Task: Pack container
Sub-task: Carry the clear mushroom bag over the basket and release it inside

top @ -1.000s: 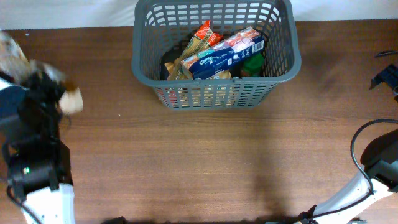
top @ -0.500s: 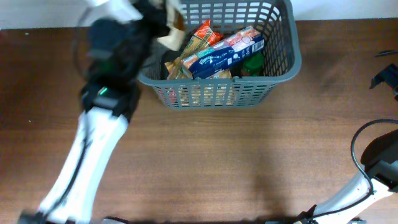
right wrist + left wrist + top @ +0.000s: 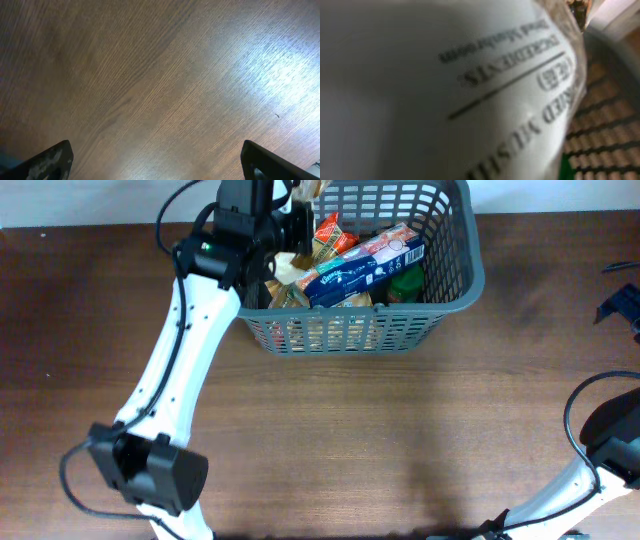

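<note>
The left pincer (image 3: 283,228) reaches over the left rim of the container (image 3: 345,308) and is clenched on a white packet (image 3: 445,90). The packet's printed face fills the left wrist view, so the fingers themselves cannot be seen. The container stands at the far middle of the surface (image 3: 320,440) and looks crowded. An orange packet (image 3: 330,235) leans at its left, and a blue box (image 3: 365,260) lies slanted across the top of the pile. The main risk I see is letting go too close to the rim, where the limp packet could drape over the edge or slip down outside the wall. If it drops on the sloping box it may perch and slide instead of settling, and a corner could snag in the lattice slots. The arm also hangs close to the left wall, so pushing lower might shove or tip the container. Far right, the right pincer (image 3: 155,160) is released, jaws wide over bare wood, well apart from the container and unable to steady it.
</note>
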